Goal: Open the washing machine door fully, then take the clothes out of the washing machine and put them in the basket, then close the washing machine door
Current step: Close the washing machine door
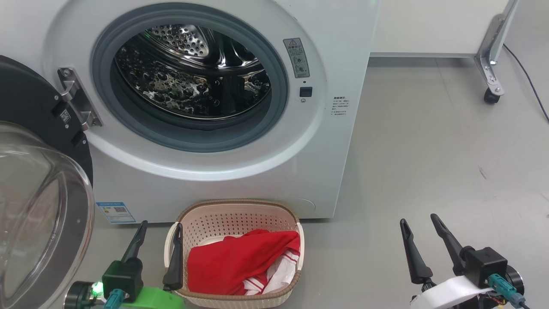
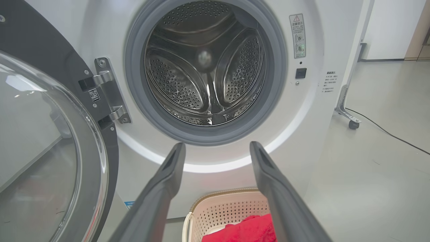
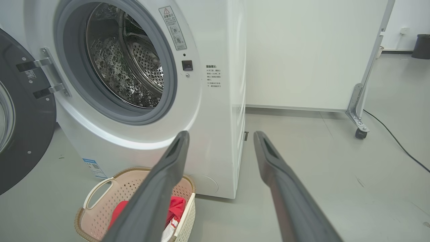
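The washing machine door [image 1: 38,184] stands swung leftward, its bowl bulging toward the robot; left end effector [image 1: 161,224] and right end effector [image 1: 417,219] gape empty.

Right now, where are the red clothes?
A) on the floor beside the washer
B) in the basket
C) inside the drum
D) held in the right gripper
B: the clothes lie in the basket in front of the washing machine, and the steel drum shows no fabric inside.
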Tool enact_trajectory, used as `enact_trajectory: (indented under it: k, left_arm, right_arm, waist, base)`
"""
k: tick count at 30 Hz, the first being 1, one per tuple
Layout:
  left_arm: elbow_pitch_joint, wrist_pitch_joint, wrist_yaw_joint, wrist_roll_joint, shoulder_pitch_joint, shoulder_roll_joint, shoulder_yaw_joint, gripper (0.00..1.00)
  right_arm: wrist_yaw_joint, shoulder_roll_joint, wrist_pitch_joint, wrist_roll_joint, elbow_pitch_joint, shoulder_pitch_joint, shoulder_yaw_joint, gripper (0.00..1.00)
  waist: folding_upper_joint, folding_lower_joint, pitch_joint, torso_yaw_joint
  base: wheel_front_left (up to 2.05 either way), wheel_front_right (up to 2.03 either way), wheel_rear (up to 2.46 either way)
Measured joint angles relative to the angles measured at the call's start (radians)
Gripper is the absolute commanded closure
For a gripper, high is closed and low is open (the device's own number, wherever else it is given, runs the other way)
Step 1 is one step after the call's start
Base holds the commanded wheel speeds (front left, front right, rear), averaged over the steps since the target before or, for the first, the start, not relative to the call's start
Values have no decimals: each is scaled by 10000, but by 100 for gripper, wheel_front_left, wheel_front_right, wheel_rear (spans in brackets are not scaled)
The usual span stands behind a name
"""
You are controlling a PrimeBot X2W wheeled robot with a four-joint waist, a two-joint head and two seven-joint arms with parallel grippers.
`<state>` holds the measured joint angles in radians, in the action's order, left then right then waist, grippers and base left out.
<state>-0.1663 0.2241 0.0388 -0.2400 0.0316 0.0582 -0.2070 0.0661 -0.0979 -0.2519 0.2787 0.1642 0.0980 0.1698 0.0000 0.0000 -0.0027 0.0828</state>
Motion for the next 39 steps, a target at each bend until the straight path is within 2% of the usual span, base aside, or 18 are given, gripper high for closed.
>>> enact_trajectory:
  k: [21,39]
  left_arm:
    - [382,-221,17,73,108,13,-155,0]
    - [535,-384,58,125,149,38,-215,0]
  right_arm:
    - [-75,2,2,0,-173,138,8,0]
    - [-169,8,13,0,-257,233,10,0]
  waist:
    - [0,0,-21,-73]
    - [0,0,-42,-255]
  base:
    - [-15,15,0]
    - [-86,86,0]
